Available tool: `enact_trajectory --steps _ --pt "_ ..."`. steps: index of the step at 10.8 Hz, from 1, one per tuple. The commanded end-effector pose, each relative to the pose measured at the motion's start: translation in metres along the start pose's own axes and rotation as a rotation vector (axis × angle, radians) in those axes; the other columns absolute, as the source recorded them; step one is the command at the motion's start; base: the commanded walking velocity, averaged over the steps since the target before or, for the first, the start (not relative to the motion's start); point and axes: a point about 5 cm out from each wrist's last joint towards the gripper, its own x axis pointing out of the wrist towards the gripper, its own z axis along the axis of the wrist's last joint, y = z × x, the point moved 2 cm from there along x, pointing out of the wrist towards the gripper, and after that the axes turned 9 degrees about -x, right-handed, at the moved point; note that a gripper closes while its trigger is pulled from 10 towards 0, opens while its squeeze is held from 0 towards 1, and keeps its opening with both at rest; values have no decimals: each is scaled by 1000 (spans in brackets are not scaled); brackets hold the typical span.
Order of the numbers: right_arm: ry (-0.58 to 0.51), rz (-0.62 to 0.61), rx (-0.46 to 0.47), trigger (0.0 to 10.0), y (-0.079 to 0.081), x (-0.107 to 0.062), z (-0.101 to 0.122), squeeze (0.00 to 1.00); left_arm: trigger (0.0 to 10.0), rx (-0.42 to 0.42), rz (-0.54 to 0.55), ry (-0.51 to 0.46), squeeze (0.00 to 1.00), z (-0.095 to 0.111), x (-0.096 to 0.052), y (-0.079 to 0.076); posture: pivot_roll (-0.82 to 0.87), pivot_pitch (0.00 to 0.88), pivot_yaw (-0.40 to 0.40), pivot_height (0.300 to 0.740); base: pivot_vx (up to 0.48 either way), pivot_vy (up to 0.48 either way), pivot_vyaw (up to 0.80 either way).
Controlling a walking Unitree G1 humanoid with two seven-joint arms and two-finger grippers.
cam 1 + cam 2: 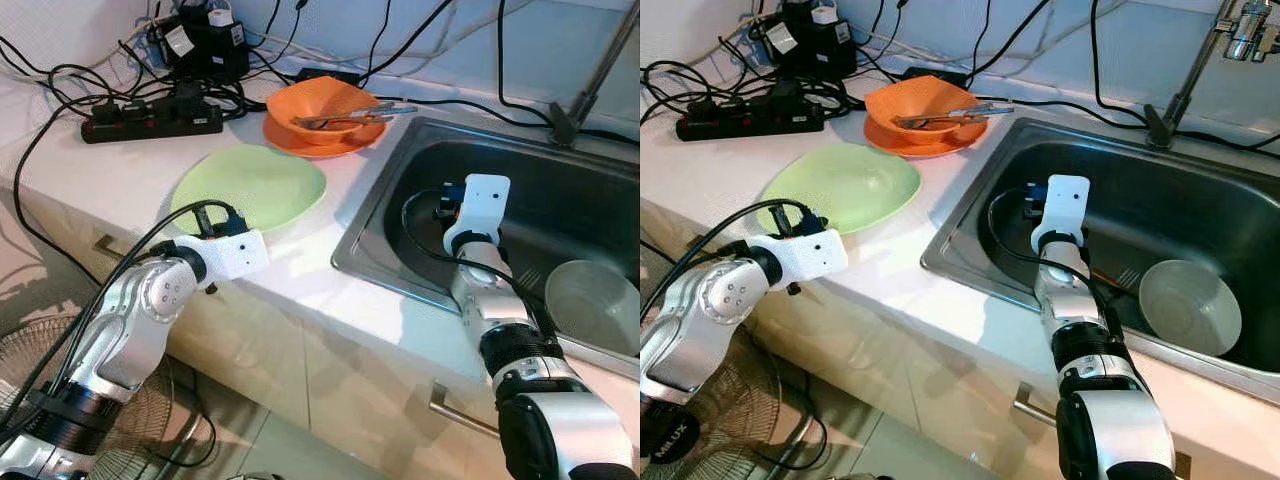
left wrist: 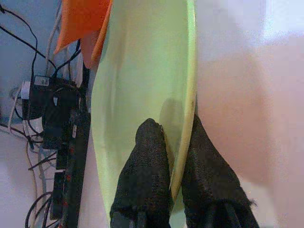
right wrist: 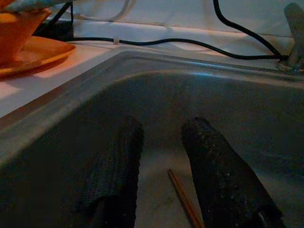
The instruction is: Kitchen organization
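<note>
Left hand (image 2: pixel 175 164) pinches green plate (image 2: pixel 142 85).

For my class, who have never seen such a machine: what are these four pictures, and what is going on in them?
A two-armed humanoid robot stands at a kitchen counter. Two pictures come from its head cameras, two from cameras on its wrists. The left gripper pinches the rim of a green plate lying on the counter. The right gripper hangs open inside the sink, above a thin wooden stick. A grey bowl also lies in the sink. An orange bowl holding utensils sits on an orange plate, near a power strip.
</note>
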Motion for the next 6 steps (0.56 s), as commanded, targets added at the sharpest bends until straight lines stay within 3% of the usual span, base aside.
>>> enact_trajectory --steps 1,3,4,5,6 --pt "100 7 -11 10000 0 -8 -27 0 0 -48 -138 77 0 -13 -5 -17 190 76 31 740 0 0 0" --pt "98 17 -11 10000 3 -7 -24 0 0 -43 -222 27 0 -2 -13 -15 202 73 25 740 0 0 0" --pt "98 18 -10 10000 3 -7 -24 0 7412 -32 -237 -8 0 3 -15 -13 203 73 27 740 0 0 0" --pt "99 21 -8 10000 5 -7 -24 0 10000 -37 -219 -30 0 6 -15 -8 201 70 29 740 0 0 0" --pt "100 21 -7 10000 5 -7 -24 0 10000 -40 -221 -72 0 13 -16 -6 202 70 28 740 0 0 0"
